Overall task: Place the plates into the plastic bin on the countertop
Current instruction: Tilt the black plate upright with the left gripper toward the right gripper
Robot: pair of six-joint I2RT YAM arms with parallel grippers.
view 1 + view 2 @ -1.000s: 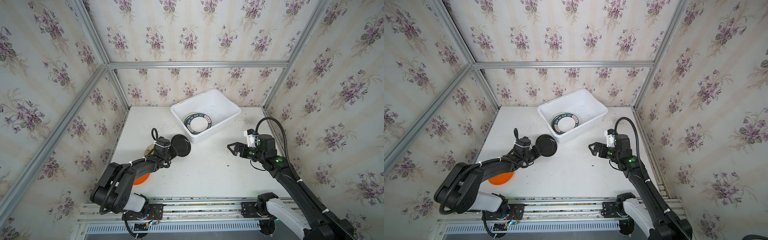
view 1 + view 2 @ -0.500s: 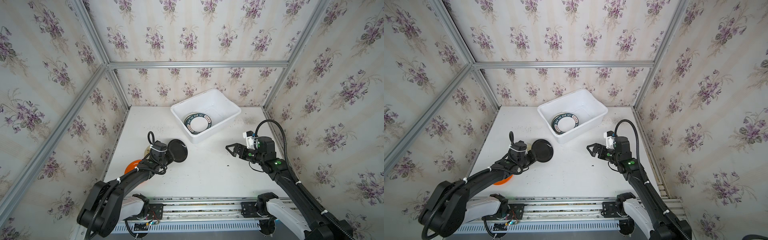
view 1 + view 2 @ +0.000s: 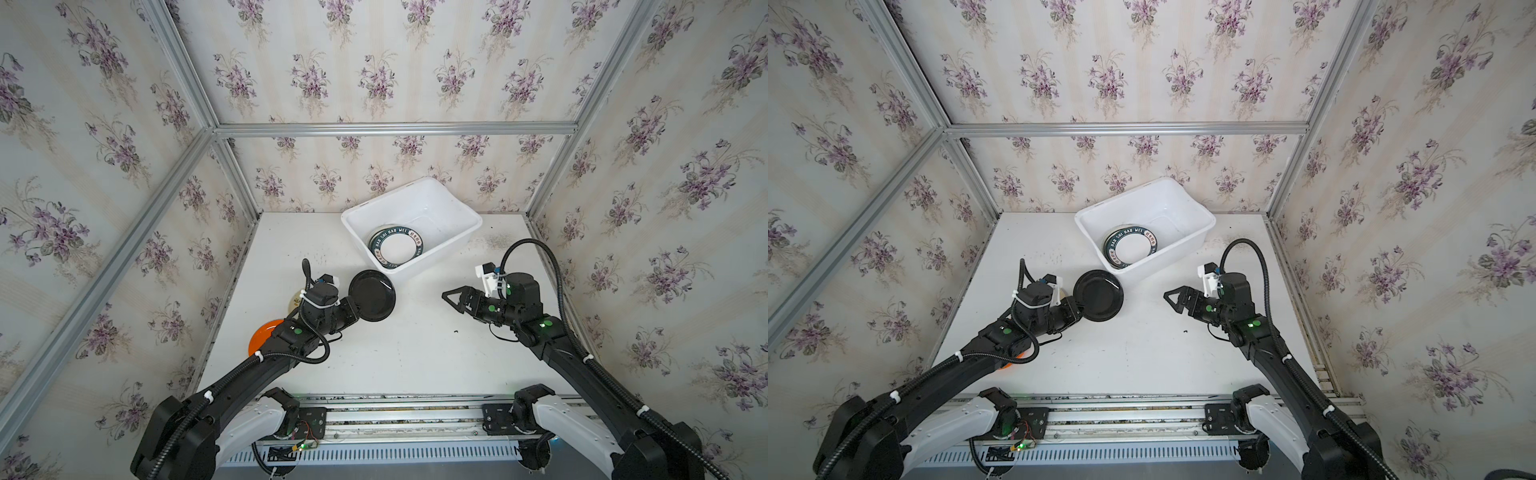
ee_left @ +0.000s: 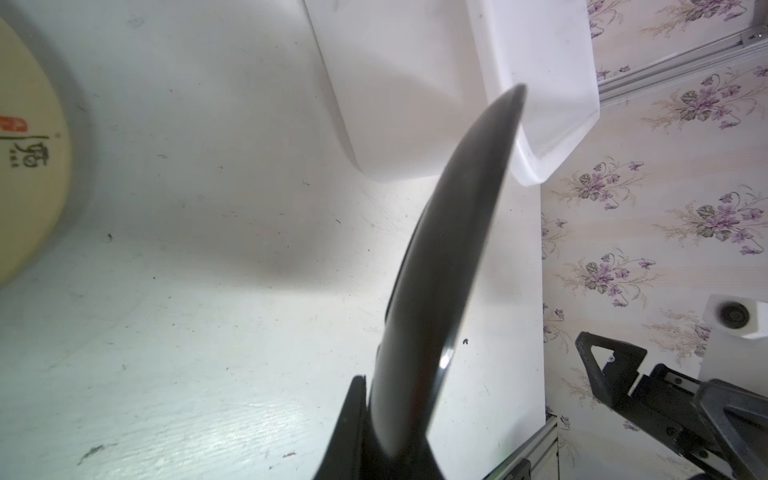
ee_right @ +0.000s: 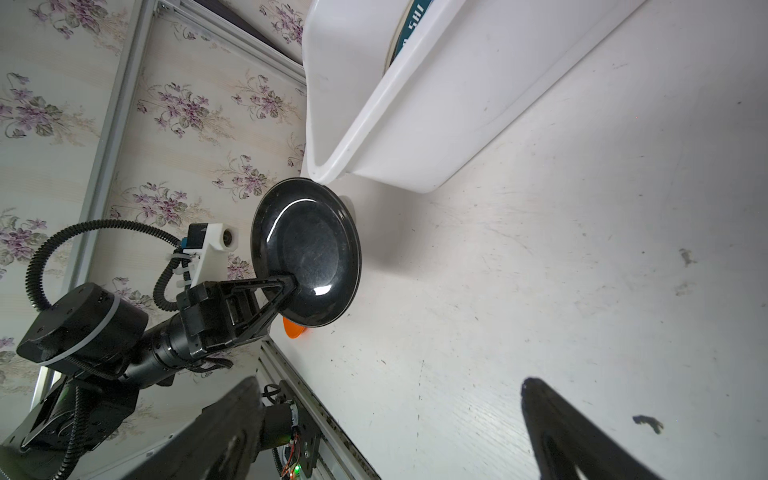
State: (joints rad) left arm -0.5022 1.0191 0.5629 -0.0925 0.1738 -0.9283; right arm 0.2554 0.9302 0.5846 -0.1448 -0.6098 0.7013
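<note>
My left gripper (image 3: 354,309) is shut on the rim of a glossy black plate (image 3: 372,295), held tilted above the countertop (image 3: 395,357) just short of the near left corner of the white plastic bin (image 3: 436,259). The right wrist view shows the black plate (image 5: 307,249) face on, with a left fingertip (image 5: 291,282) on it. One dark-rimmed lettered plate (image 3: 397,246) lies inside the bin. An orange plate (image 3: 261,337) and a cream plate (image 3: 295,300) lie partly hidden under the left arm. My right gripper (image 3: 451,301) hovers open and empty, right of the black plate.
Wallpapered walls with aluminium framing (image 3: 395,128) close in the back and both sides. A rail (image 3: 395,411) with both arm bases runs along the front edge. Dark specks (image 3: 456,331) dot the countertop between the arms.
The left arm has stretched out and carried the black plate slightly right, toward the bin's corner. The right gripper has edged left, still open.
</note>
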